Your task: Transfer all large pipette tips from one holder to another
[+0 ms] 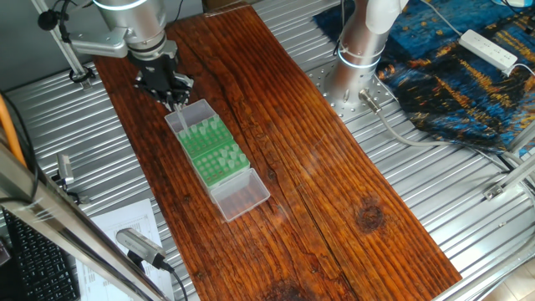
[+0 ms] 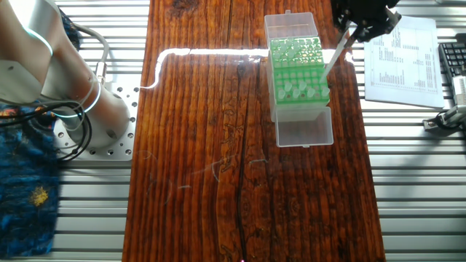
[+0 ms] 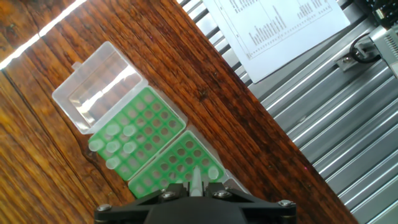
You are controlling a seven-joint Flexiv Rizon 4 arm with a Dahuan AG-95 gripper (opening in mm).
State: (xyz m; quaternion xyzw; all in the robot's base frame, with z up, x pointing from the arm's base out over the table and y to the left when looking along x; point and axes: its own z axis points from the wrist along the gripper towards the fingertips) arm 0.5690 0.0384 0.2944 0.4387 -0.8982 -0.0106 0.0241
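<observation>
A clear box [image 2: 291, 22] on the wooden board holds two green holders end to end. The holder next to the open lid [image 2: 304, 131] carries several large pipette tips [image 2: 302, 89], also in the hand view [image 3: 115, 140] and in one fixed view [image 1: 224, 155]. The far holder [image 2: 295, 51] shows bare holes [image 3: 180, 163]. My gripper [image 2: 352, 33] is shut on one pipette tip [image 2: 333, 57], which hangs point down above the far holder's outer edge. The hand view shows this tip [image 3: 196, 180] between my gripper's [image 3: 194, 188] jaws. It also shows in both fixed views [image 1: 177, 113] below the gripper [image 1: 175, 100].
A printed paper sheet [image 2: 404, 58] and a keyboard [image 2: 453, 62] lie on the metal table beside the board. The robot's base [image 1: 359, 50] stands at the board's far side, with a blue cloth [image 1: 468, 84] and a power strip [image 1: 489, 48] beyond.
</observation>
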